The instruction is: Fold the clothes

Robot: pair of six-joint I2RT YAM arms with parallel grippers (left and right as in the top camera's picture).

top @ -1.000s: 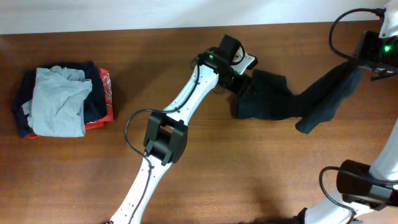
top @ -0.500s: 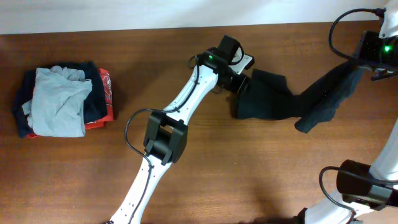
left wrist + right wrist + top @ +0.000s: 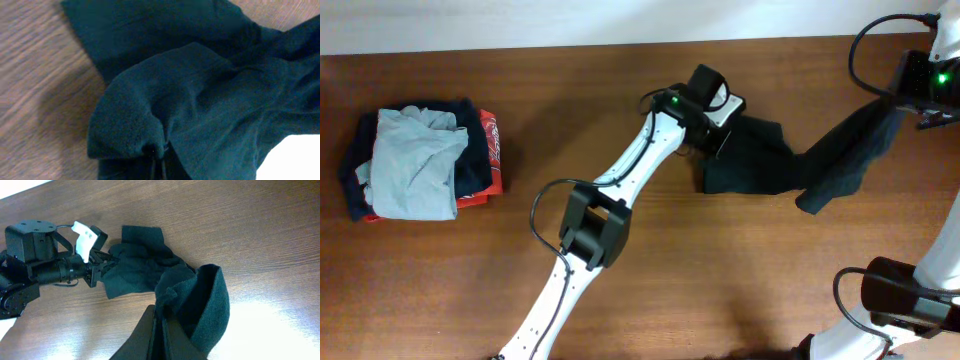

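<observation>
The black T-shirt [image 3: 760, 165] lies bunched toward two o'clock on the table [image 3: 720, 280], with one end rising off the wood. The left gripper [image 3: 723, 138] is pinched tight on a fold at the shirt's ten o'clock edge. The right gripper [image 3: 900, 104], also clamped closed, holds the shirt's two o'clock end lifted above the table.

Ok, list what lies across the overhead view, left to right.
Pile of garments → left gripper → black T-shirt it grips → right gripper lifting the far end.
</observation>
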